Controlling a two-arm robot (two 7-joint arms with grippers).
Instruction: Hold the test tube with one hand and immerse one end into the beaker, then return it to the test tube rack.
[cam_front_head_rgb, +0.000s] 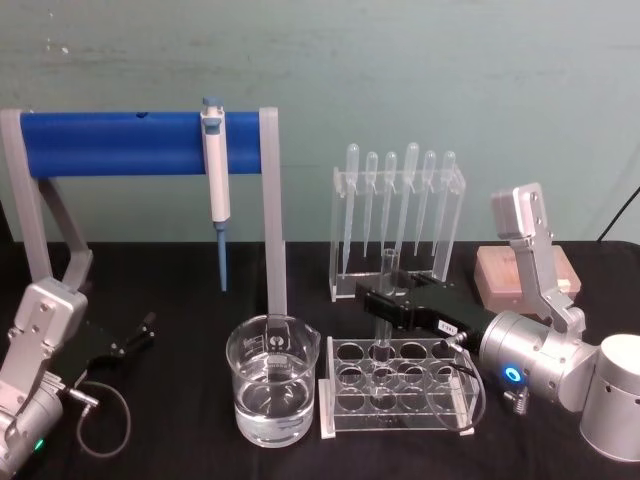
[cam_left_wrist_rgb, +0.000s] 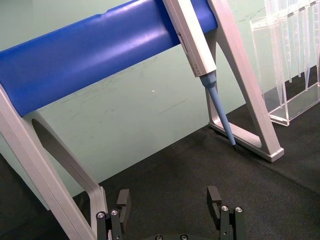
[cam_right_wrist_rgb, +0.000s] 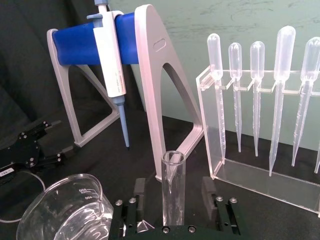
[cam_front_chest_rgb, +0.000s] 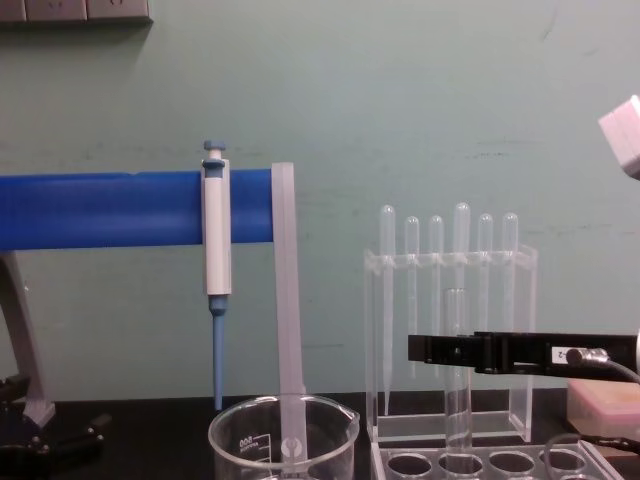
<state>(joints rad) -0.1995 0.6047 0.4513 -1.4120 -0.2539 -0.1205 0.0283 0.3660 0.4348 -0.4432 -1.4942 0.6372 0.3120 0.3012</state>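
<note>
Black surface (cam_front_head_rgb: 180, 290), clear test tube rack (cam_front_head_rgb: 340, 425) near front edge, wide clear glass beaker (cam_front_head_rgb: 272, 385) just left of it, black left end effector (cam_left_wrist_rgb: 169, 197) spread near left edge, black right end effector (cam_front_head_rgb: 383, 298) spread astride clear glass test tube (cam_front_head_rgb: 387, 272), which stands upright in the rack

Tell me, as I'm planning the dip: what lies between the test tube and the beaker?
Just the test tube rack's empty left column of holes, in the head view; the beaker stands close beside that rack.
</note>
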